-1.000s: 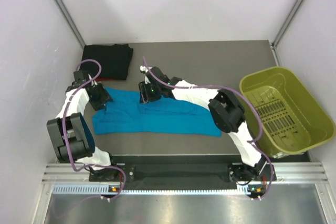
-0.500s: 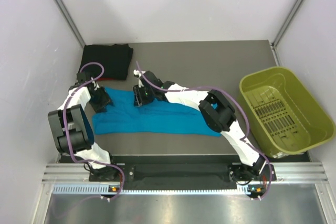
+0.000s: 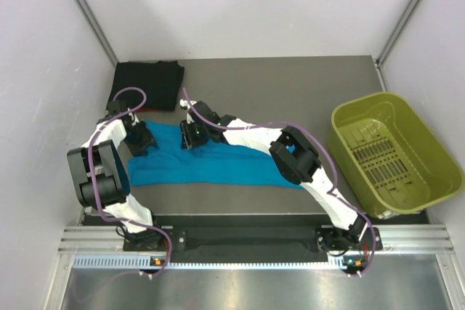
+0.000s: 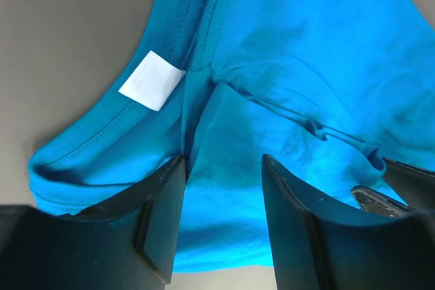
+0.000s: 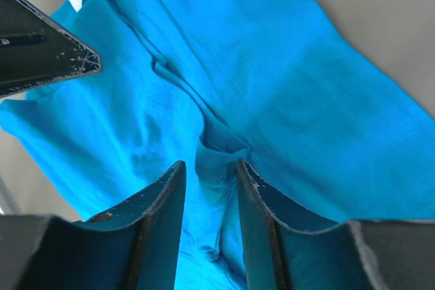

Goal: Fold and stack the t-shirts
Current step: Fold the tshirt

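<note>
The teal-blue t-shirt (image 3: pixel 218 163) lies folded lengthwise across the near table, collar end at the left. Its white neck label (image 4: pixel 151 80) shows in the left wrist view. My left gripper (image 3: pixel 142 140) is open, its jaws down over the cloth just below the collar (image 4: pixel 221 174). My right gripper (image 3: pixel 190 136) is open close beside it, its jaws on either side of a raised sleeve fold (image 5: pixel 221 161). The black t-shirt (image 3: pixel 147 83) lies folded at the back left. No red shirt shows clearly.
The yellow-green plastic bin (image 3: pixel 418 143) stands at the right edge of the table. The left gripper's finger (image 5: pixel 41 52) shows at the top left of the right wrist view, close by. White walls close in the table at the back and sides.
My right gripper has moved left along the shirt's back edge toward the collar end. My left gripper has stayed near the collar, shifting only slightly.
</note>
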Motion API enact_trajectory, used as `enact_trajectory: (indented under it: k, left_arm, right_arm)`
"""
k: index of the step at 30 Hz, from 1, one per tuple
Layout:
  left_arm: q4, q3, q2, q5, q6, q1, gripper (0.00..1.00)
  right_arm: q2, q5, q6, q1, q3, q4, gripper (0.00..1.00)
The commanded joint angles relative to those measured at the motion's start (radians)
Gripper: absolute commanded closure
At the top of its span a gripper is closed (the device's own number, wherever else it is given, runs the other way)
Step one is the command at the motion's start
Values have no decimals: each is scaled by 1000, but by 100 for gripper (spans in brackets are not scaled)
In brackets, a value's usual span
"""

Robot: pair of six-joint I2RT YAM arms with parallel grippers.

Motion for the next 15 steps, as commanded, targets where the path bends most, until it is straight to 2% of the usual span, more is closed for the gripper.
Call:
enact_trajectory:
  k: [1,8,12,14,15]
  left_arm:
    - [25,20,10,0,20,-2,47]
    - [39,17,29,-8,25,-2,48]
    - [44,29,29,0,34,-2,56]
    - [42,41,30,15,37,-2,72]
    - [44,44,29,23,37,-1,79]
  right_arm:
    - [4,25,-8,10,47,17,65]
    - [25,32,-9,10,64,3,66]
    - [30,48,-8,10,72,1,66]
    - [32,49,-9,8,72,1,74]
    - [30,52,-15,8,72,3,88]
